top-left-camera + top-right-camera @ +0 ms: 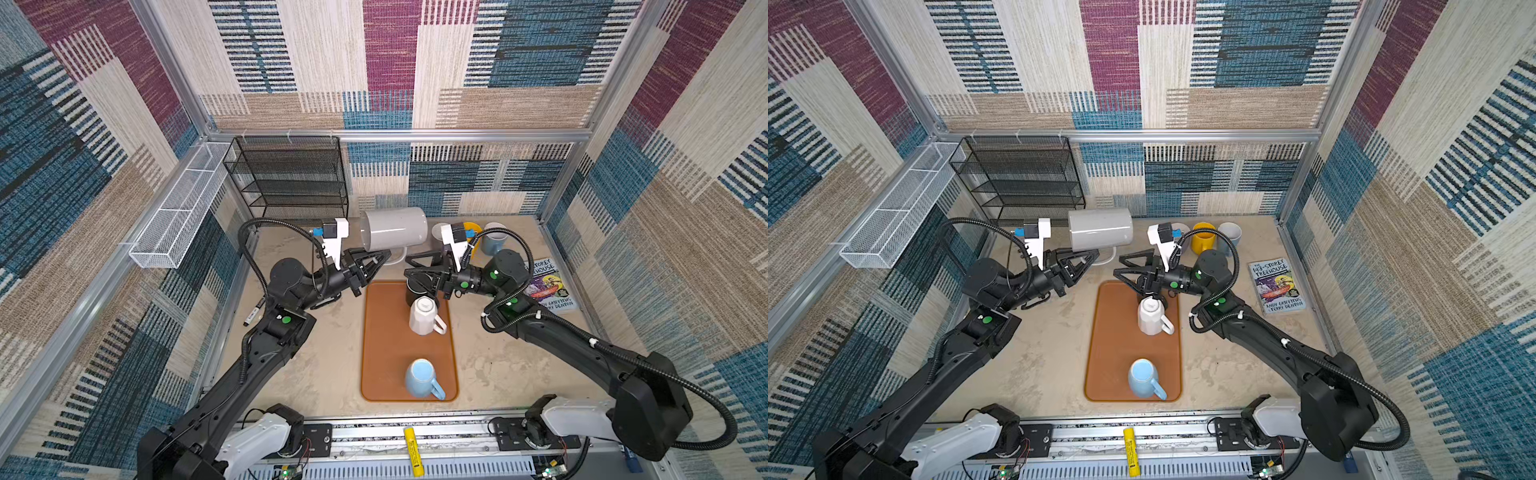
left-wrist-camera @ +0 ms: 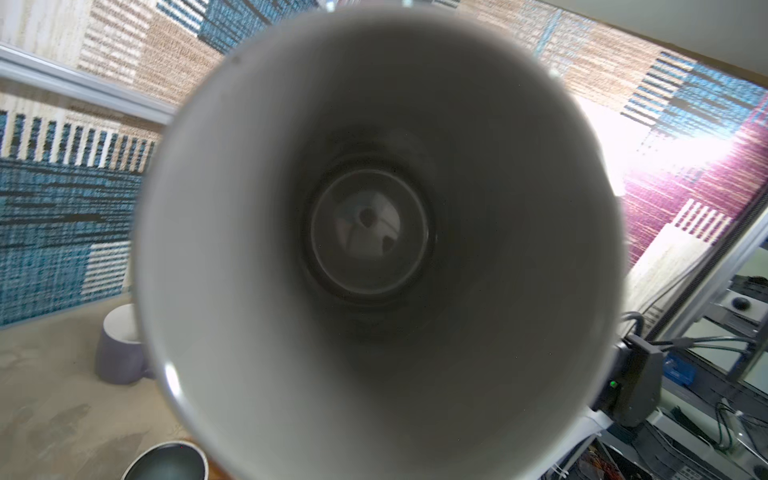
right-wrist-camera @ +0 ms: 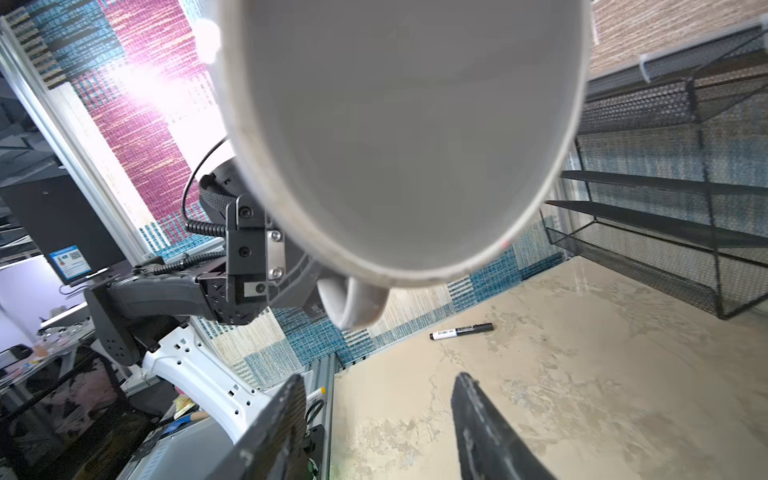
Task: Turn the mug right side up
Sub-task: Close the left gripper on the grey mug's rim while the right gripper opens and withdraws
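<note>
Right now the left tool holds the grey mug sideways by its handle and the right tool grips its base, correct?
Not quite. The left tool does hold the grey mug sideways by its handle, but the right tool grips nothing: the right wrist view shows its jaws apart, empty and clear of the mug.

Both top views look steeply down from high over the beige tabletop [image 1: 324,370], sharing nearly the whole scene, with the brown rectangular tray [image 1: 386,332] mid-frame. The left wrist camera peers from very close into the mouth of the large grey cylindrical mug [image 2: 249,208]. The right wrist camera faces that mug's base, nearly as close.
</note>
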`<move>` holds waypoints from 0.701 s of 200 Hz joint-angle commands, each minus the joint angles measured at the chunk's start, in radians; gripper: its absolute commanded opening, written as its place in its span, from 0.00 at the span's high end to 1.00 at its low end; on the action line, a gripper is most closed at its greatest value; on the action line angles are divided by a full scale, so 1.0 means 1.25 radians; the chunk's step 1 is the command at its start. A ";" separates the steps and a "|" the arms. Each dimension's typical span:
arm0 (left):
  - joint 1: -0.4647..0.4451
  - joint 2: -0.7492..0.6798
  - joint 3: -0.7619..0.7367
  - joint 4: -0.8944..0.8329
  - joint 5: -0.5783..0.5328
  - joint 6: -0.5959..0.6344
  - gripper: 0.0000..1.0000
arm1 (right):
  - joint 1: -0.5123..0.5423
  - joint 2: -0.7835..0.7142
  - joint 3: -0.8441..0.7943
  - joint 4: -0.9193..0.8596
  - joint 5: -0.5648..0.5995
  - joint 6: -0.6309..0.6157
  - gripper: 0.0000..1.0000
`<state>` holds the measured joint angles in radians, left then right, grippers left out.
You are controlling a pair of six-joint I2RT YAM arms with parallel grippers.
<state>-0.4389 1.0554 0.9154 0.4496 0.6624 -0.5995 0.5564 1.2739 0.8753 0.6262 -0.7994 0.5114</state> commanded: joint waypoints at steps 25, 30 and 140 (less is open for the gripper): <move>0.001 0.047 0.074 -0.134 -0.052 0.075 1.00 | -0.046 -0.078 -0.054 -0.107 0.059 -0.061 0.42; 0.001 0.057 0.083 -0.146 -0.051 0.077 1.00 | -0.049 -0.087 -0.059 -0.116 0.064 -0.068 0.42; -0.004 0.293 0.309 -0.377 -0.180 0.055 1.00 | -0.086 -0.206 -0.128 -0.316 0.244 -0.125 0.44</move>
<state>-0.4412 1.3769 1.2400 -0.0010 0.4976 -0.5446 0.4541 1.0378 0.7204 0.2943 -0.5896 0.3763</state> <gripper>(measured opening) 0.133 0.558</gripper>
